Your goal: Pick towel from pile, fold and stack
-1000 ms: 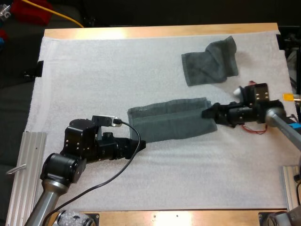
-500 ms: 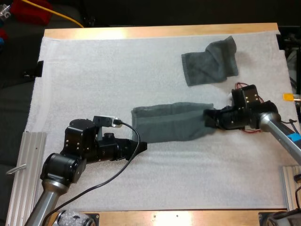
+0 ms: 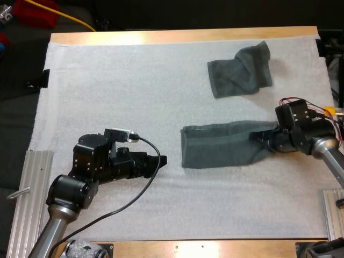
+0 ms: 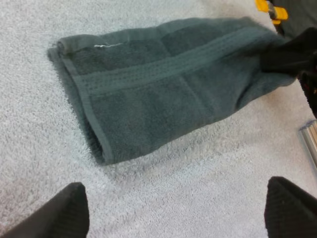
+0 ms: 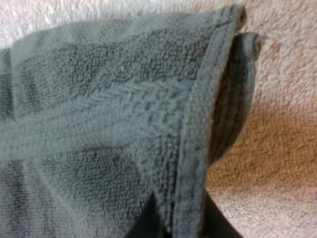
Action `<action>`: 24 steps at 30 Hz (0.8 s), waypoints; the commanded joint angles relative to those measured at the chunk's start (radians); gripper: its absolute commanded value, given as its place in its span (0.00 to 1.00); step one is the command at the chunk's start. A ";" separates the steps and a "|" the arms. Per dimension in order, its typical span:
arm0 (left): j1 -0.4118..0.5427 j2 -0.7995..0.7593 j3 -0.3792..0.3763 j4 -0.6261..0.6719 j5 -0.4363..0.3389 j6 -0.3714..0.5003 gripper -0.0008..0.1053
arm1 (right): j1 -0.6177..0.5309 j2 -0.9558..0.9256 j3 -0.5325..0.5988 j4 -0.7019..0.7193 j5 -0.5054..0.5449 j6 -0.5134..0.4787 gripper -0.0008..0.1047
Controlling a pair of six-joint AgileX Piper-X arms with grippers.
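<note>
A dark grey-green towel (image 3: 223,144), folded into a long band, lies on the white mat right of centre. My right gripper (image 3: 263,138) is shut on its right end, and the right wrist view shows the doubled hem (image 5: 190,148) pinched between the black fingertips (image 5: 143,225). My left gripper (image 3: 160,160) stands open to the left of the towel, a short gap from its left end. In the left wrist view the band (image 4: 163,84) lies ahead of the spread fingers (image 4: 54,213), with the other arm's gripper (image 4: 292,49) at its far end. A second, crumpled towel (image 3: 239,71) lies at the back right.
Grooved metal rails stand at the table's left (image 3: 29,188) and right (image 3: 330,209) front edges. Bare mat (image 3: 118,91) stretches across the left and middle back. The mat's right edge lies close behind my right gripper.
My right gripper closed on the towel's right end and dragged the whole band to the right. The left gripper stayed open and nearly still, so the towel now lies apart from it.
</note>
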 commanded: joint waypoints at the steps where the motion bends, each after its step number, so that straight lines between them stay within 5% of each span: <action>1: -0.005 -0.007 -0.006 -0.011 -0.002 -0.002 0.68 | 0.006 -0.018 -0.003 0.003 0.020 -0.011 0.02; 4: -0.005 -0.007 -0.006 -0.011 -0.002 -0.002 0.68 | 0.040 -0.024 -0.003 -0.008 -0.009 -0.011 0.02; 6: -0.005 -0.007 -0.006 -0.011 0.000 -0.002 0.68 | 0.164 -0.023 -0.003 -0.108 -0.074 0.057 0.02; 10: -0.005 -0.007 -0.006 -0.009 0.007 -0.002 0.68 | 0.224 -0.013 -0.003 -0.159 -0.080 0.115 0.02; 12: -0.005 -0.007 -0.006 -0.009 0.007 -0.002 0.68 | 0.278 0.033 -0.003 -0.249 -0.169 0.204 0.02; 18: -0.005 -0.007 -0.006 -0.009 0.015 -0.002 0.68 | 0.349 0.188 -0.003 -0.412 -0.276 0.359 0.02; 24: -0.005 -0.007 -0.006 -0.009 0.029 -0.002 0.68 | 0.350 0.272 -0.003 -0.476 -0.274 0.425 0.02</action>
